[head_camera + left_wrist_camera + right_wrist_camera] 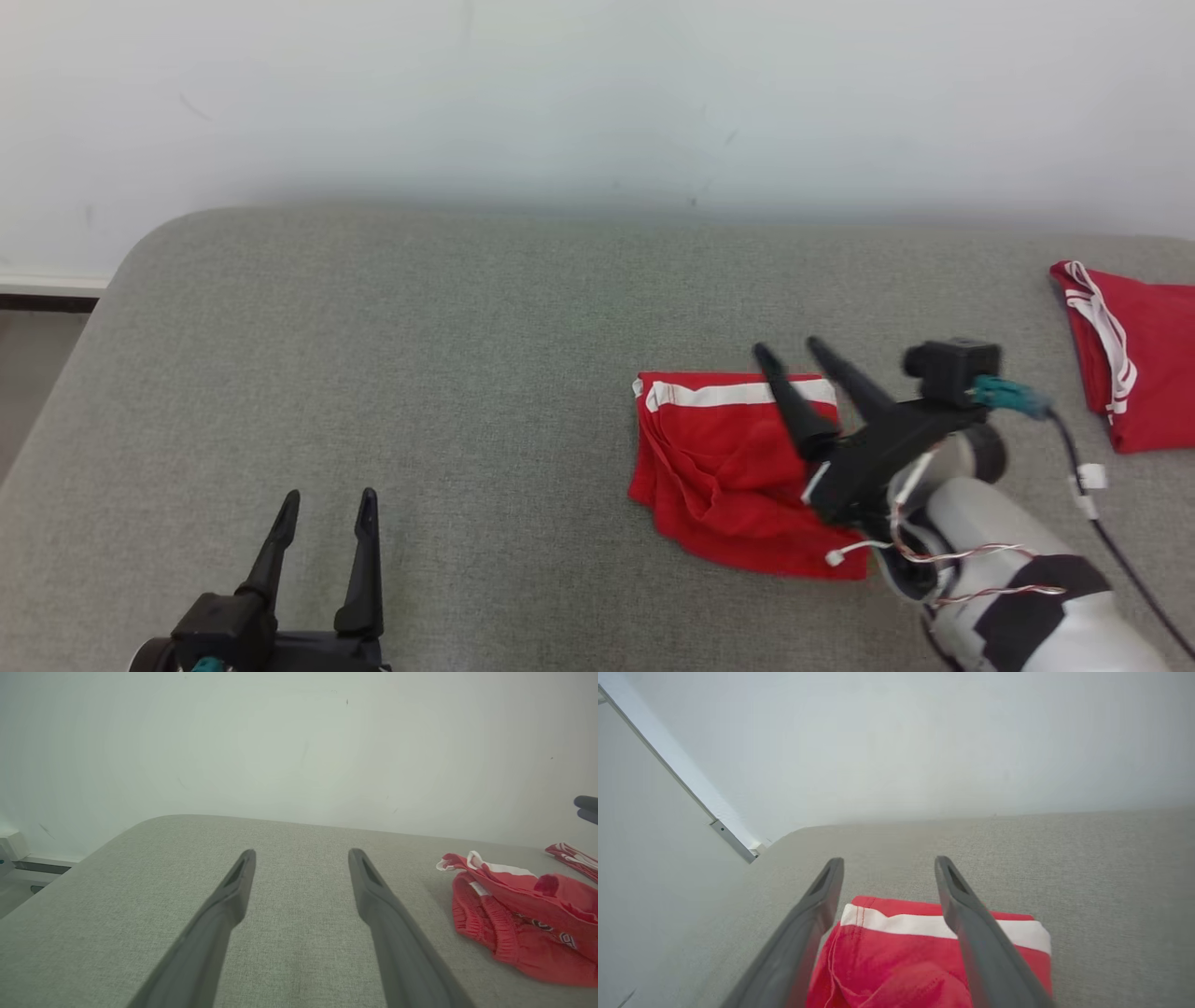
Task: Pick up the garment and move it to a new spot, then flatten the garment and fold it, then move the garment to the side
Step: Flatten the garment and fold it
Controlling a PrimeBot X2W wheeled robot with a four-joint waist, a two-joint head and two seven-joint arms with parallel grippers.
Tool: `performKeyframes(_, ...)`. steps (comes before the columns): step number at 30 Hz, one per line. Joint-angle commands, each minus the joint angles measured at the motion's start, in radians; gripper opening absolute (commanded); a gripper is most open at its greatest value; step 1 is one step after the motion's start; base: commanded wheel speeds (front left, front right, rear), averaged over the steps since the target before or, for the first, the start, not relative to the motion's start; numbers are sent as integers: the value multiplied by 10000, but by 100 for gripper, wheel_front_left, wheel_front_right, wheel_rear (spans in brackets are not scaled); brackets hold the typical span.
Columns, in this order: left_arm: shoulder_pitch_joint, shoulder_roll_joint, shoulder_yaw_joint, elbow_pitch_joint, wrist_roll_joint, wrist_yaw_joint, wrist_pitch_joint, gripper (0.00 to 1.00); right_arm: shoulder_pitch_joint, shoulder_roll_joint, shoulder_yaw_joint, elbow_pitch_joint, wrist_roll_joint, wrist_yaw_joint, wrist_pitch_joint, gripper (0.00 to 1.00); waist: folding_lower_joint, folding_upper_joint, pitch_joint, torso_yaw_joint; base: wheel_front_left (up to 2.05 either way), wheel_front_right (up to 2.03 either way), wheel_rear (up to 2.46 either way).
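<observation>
Seems between moving and flattening; hovers with right gripper [787, 347] spread, pinching nothing, over the red garment [719, 467] bunched right of centre on the grey pad [420, 327]; next calls for both grippers, left gripper [329, 495] spread too, on 2 opposite edges.

We see the red garment [724, 476] in soft, creased cloth with a white band. The table [420, 373] wears a grey, coarse-woven matt fabric. The right gripper [787, 347] and left gripper [330, 494] look like dark, matt, smooth plastic. The wall [560, 93] is smooth, matt white.
</observation>
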State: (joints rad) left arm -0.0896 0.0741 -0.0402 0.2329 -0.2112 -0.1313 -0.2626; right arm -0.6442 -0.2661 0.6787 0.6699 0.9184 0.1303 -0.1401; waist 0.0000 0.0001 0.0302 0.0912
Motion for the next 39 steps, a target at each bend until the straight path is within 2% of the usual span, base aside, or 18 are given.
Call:
performKeyframes(1, 119, 40, 89, -53, 142, 14, -27, 100, 177, -261, -162, -169, -219, -1, -236, 100, 0, -1, -68, -89, 0, 0, 0)
performKeyframes(8, 276, 74, 463, -163, 256, 18, -27, 100, 775, -1013, -1092, -757, -579, -3, -748, 100, 0, -1, -145, -169, 0, 0, 0)
performKeyframes(15, 345, 52, 791, -234, 362, 17, -27, 100, 1937, -1716, -2576, -1032, -1008, -1, -1020, 100, 0, -1, -159, -95, 0, 0, 0)
performKeyframes(22, 499, -25, 929, -407, 485, 17, -27, 100, 2779, -1716, -3573, -924, -1371, -3, -891, 100, 0, -1, -146, -32, 0, 0, 0)
performKeyframes(23, 494, -52, 926, -448, 526, 16, -27, 100, 2813, -1686, -3587, -873, -1531, -3, -758, 0, 0, -1, -121, 22, 0, 0, 0)
performKeyframes(31, 188, -118, 762, -460, 575, 16, -27, 100, 2039, -1437, -2966, -3, -2043, -1, -113, 0, 0, -1, 243, 343, 0, 0, 0)
performKeyframes(39, -90, -97, 604, -269, 509, 16, -27, 100, 1352, -1449, -1300, 1041, -1975, -2, -107, 0, 0, -1, 463, 719, 0, 0, 0)
